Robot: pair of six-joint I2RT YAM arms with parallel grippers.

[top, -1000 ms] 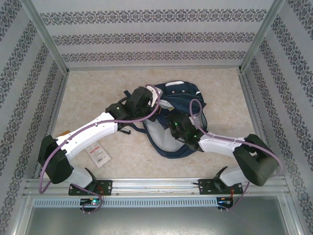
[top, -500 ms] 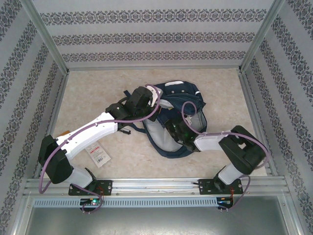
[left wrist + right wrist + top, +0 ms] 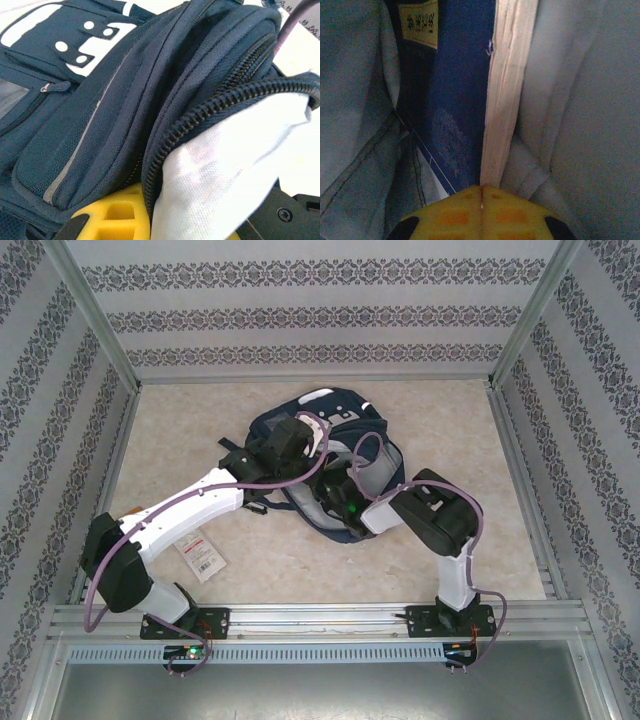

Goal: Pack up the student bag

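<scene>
Left pincer [image 3: 318,443] was clenched on the bag's [image 3: 125,100] zipper rim. Right pincer [image 3: 481,200] sat clenched inside the bag, book [image 3: 455,100] touching its tips at 12 o'clock.

I'm working inside what looks like a lab test booth: aluminium frame posts [image 3: 95,315], wallpaper-patterned wall panels [image 3: 320,315], a beige marbled tabletop [image 3: 190,430], and a metal mounting rail [image 3: 320,617] along the near edge.

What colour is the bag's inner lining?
White lining inside the navy bag; clearest in the left wrist view.
</scene>
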